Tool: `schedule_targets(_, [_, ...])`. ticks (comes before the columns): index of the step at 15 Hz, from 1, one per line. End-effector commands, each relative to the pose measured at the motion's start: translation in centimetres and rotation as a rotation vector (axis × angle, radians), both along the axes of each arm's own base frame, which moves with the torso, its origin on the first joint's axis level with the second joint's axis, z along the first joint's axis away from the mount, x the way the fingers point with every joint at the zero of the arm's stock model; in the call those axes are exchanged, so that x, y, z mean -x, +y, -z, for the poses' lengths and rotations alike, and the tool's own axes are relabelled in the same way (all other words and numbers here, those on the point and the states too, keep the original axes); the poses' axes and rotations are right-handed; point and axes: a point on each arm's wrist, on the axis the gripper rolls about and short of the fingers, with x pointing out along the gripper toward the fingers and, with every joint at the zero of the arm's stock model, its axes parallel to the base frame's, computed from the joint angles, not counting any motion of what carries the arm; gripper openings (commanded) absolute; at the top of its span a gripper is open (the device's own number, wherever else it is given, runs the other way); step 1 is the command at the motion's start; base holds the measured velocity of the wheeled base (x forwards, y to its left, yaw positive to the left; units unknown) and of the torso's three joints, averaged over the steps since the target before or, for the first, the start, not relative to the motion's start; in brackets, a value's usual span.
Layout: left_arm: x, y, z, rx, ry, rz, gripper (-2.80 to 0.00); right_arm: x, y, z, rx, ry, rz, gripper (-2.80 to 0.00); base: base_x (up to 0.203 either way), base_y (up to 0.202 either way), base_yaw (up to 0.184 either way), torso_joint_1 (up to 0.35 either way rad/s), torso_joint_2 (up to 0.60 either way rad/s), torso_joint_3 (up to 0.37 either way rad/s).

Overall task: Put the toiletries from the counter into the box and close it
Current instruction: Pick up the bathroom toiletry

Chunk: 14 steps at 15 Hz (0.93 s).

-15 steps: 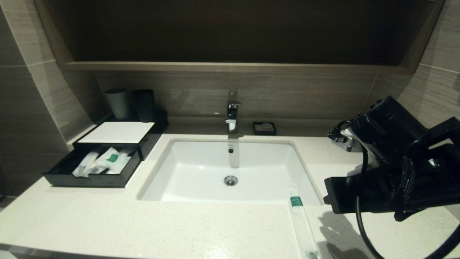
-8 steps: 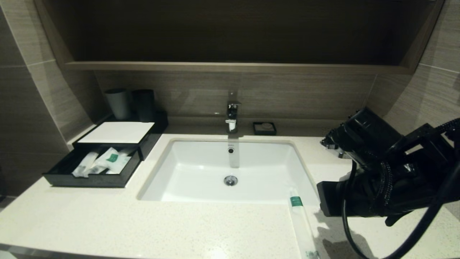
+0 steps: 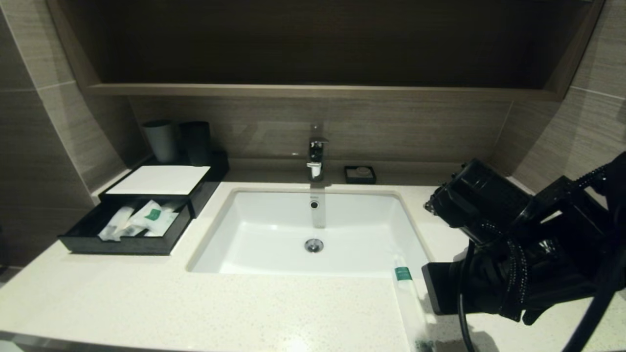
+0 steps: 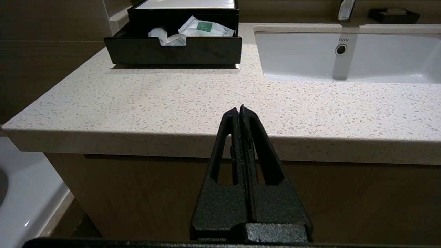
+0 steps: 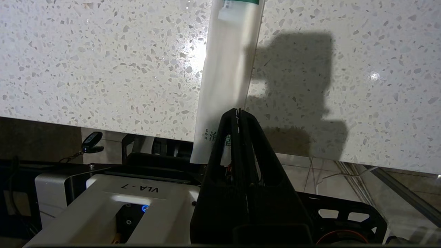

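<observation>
One long sachet (image 3: 410, 305) left on the surface (image 3: 195, 303), front-right of the sink (image 3: 313, 234), its end overhanging the front edge. Other sachets (image 3: 146, 220) lie in the black box's (image 3: 127, 242) open drawer, left of the sink. My right hand (image 5: 238, 111) hangs over the long sachet's near end, fingers pressed together, gripping nothing. Left hand (image 4: 241, 107) parked in front of the front edge, also pressed together.
</observation>
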Motion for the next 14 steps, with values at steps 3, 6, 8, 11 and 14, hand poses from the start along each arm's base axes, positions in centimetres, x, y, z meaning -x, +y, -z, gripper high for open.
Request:
schedule_targets(3, [-0.15, 0.00, 0.55, 0.000, 0.019, 0.000, -2.80, -0.34, 0.60, 0.72, 0.021, 0.020, -0.002, -2.80, 0.000, 0.000, 0.000, 0.000, 0.00, 0.000])
schedule_targets(6, [-0.15, 0.00, 0.55, 0.000, 0.020, 0.000, -2.80, -0.34, 0.62, 0.76, 0.023, 0.022, -0.002, -2.80, 0.000, 0.000, 0.000, 0.000, 0.00, 0.000])
schedule_targets(8, [-0.16, 0.00, 0.55, 0.000, 0.020, 0.000, -2.80, -0.20, 0.75, 0.90, 0.026, 0.027, -0.008, -2.80, 0.000, 0.000, 0.000, 0.000, 0.00, 0.000])
schedule_targets(11, [-0.17, 0.00, 0.55, 0.000, 0.021, 0.000, -2.80, -0.20, 0.74, 0.91, 0.026, 0.028, -0.008, -2.80, 0.000, 0.000, 0.000, 0.000, 0.00, 0.000])
schedule_targets(14, [-0.17, 0.00, 0.55, 0.000, 0.021, 0.000, -2.80, -0.17, 0.71, 1.02, 0.030, 0.031, -0.008, -2.80, 0.000, 0.000, 0.000, 0.000, 0.00, 0.000])
